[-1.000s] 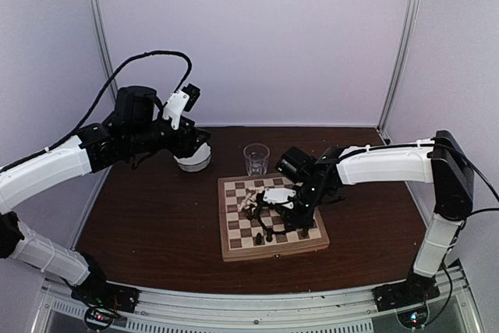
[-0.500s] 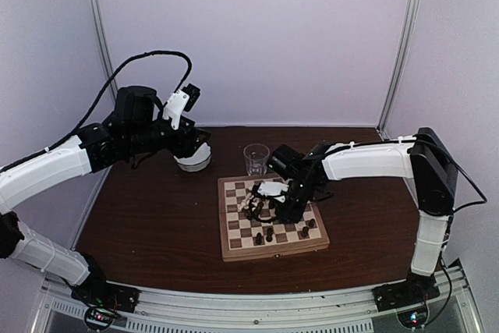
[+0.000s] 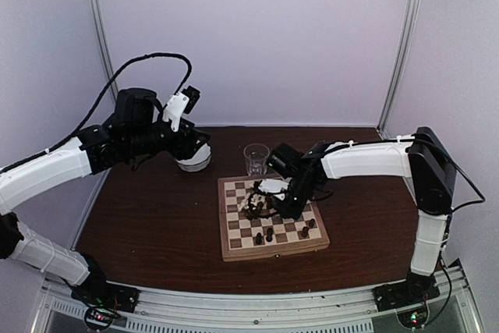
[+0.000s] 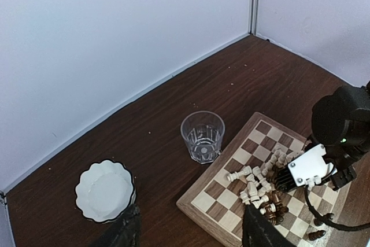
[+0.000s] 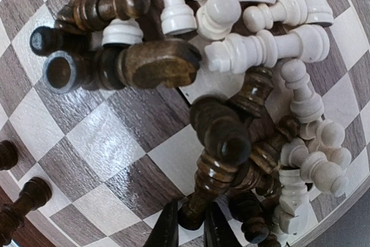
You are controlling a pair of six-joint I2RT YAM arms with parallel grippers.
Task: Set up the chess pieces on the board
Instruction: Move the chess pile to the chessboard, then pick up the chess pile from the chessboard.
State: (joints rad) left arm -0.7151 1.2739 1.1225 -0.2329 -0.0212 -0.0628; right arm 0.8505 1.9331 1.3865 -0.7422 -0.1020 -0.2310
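Black and nearly closed, the right gripper (image 5: 192, 228) pinches the base of a dark piece (image 5: 199, 192) at the 6 o'clock edge of its wrist view. That piece lies tilted in a tangled heap of chess pieces (image 5: 231, 102) that spreads away toward 12 o'clock. Cream ones (image 5: 266, 47) lie on their sides from 12 to 4 o'clock, and dark brown ones (image 5: 87, 70) are bunched at 10 to 11 o'clock. Under them is the checkered board (image 5: 110, 143), with two more dark pieces (image 5: 23, 201) near its edge at 8 o'clock.

From above, the heap sits mid-board, and a few dark pieces (image 3: 269, 234) stand apart at its 5 to 6 o'clock on the near rows. A clear glass (image 3: 256, 159) stands on the dark tabletop (image 3: 148, 224) just beyond the board's far rim, at 12 o'clock. A white scalloped bowl (image 3: 192, 161) lies at 10 o'clock, well apart from the board. The left gripper (image 4: 192, 224) hangs over that bowl, its fingers spread wide.
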